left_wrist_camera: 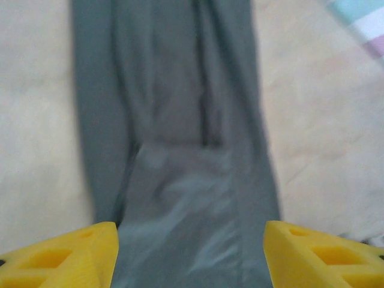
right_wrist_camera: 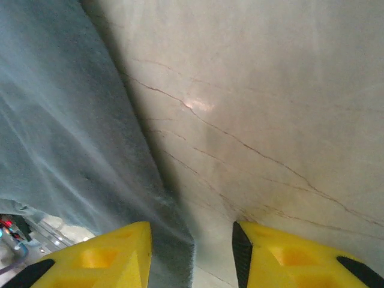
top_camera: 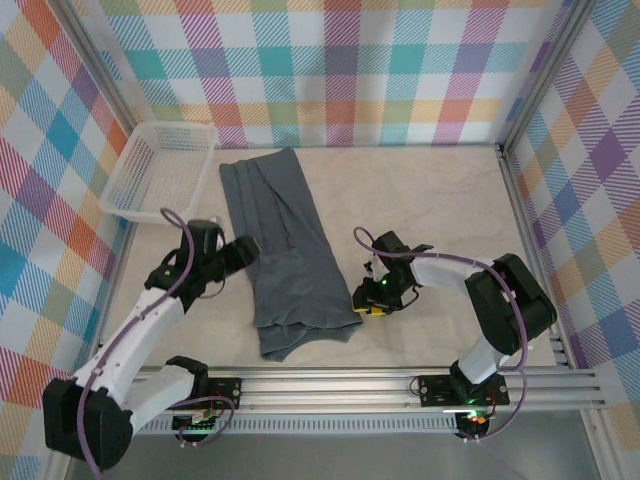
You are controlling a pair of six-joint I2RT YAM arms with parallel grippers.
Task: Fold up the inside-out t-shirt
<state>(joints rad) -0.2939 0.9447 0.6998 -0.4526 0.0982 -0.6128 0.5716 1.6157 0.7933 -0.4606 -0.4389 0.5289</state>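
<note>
- The inside-out t-shirt (top_camera: pixel 285 250) lies on the counter (top_camera: pixel 430 200) as a long, narrow strip. It runs from about 12 o'clock at the far end to 6 o'clock at the near end, near the middle of the counter.
- The shirt's near end is bunched, with a rumpled flap sticking out toward 7 o'clock.
- A white basket (top_camera: pixel 122 178) sits at the shirt's 10 o'clock, just beside its far corner.
- The left arm reaches from its base at 7 o'clock, bent at the elbow, with the wrist turned toward 3 o'clock. The left gripper (top_camera: pixel 245 252) is at the shirt's 9 o'clock edge, about halfway along its length.
- In the left wrist view, the yellow fingers (left_wrist_camera: pixel 72 258) stand wide apart over the cloth (left_wrist_camera: pixel 174 120), grasping nothing. The folded strip runs away from them toward 12 o'clock.
- The right arm curls in from its base at 5 o'clock, forearm pointing toward 9 o'clock. The right gripper (top_camera: pixel 368 300) is low at the shirt's 4 o'clock corner.
- In the right wrist view, its fingers (right_wrist_camera: pixel 288 258) are parted with a clear gap and released. The shirt's edge (right_wrist_camera: pixel 60 120) runs into that gap from 11 o'clock, and bare counter (right_wrist_camera: pixel 270 90) lies toward 1 o'clock.
</note>
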